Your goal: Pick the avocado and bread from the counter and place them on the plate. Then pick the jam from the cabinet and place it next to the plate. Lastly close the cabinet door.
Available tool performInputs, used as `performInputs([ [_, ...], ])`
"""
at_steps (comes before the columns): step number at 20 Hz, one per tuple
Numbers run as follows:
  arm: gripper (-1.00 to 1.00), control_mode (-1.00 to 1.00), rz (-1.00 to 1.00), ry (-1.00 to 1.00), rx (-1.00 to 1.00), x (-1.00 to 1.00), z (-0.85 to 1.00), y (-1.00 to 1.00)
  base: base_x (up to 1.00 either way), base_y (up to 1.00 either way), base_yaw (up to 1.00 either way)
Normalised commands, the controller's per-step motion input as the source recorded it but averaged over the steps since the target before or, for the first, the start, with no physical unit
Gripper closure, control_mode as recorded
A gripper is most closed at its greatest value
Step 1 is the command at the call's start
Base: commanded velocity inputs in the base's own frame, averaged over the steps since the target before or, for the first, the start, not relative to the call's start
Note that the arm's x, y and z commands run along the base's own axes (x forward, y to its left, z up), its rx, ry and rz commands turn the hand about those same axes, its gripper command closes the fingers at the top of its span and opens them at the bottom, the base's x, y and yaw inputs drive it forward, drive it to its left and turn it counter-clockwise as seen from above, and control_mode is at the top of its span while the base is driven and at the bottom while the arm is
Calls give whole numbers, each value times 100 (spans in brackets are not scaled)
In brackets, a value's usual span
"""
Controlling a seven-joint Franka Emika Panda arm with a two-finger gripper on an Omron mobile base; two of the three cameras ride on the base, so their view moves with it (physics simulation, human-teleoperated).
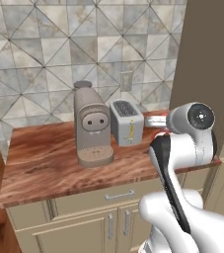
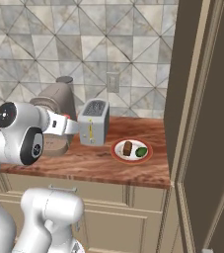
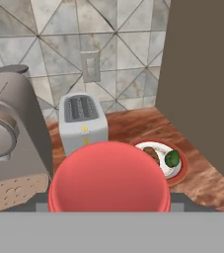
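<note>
Grasping the jam (image 3: 108, 178), red lid big at 6 o'clock in the hand view, fingertips hidden behind it. Carried clear above the counter (image 3: 133, 123), gripper (image 2: 73, 126) just in front of the toaster (image 2: 94, 122). Past the jar at 2 o'clock, seeing the plate (image 3: 182, 173) with bread (image 3: 152, 154) and avocado (image 3: 172, 158) on it, a small gap between them. At 9 o'clock, the coffee machine (image 3: 10, 138). At 3 o'clock, the brown side panel of the tall cabinet.

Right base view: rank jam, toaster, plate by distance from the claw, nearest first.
1. jam: gripped in the claw itself.
2. toaster: just right of the claw in that view.
3. plate: farther right, nearer the camera.
</note>
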Motion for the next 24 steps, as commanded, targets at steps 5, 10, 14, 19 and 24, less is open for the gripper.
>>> performInputs([
  [5, 100, 100, 0, 0, 0, 0, 0, 0, 37, 0, 0],
  [10, 100, 100, 0, 0, 0, 0, 0, 0, 29, 0, 0],
  [14, 100, 100, 0, 0, 0, 0, 0, 0, 6, 0, 0],
  [19, 100, -100, 1, -1, 0, -4, 0, 0, -3, 0, 3],
  [24, 100, -100, 12, -10, 0, -33, 0, -5, 0, 0, 0],
])
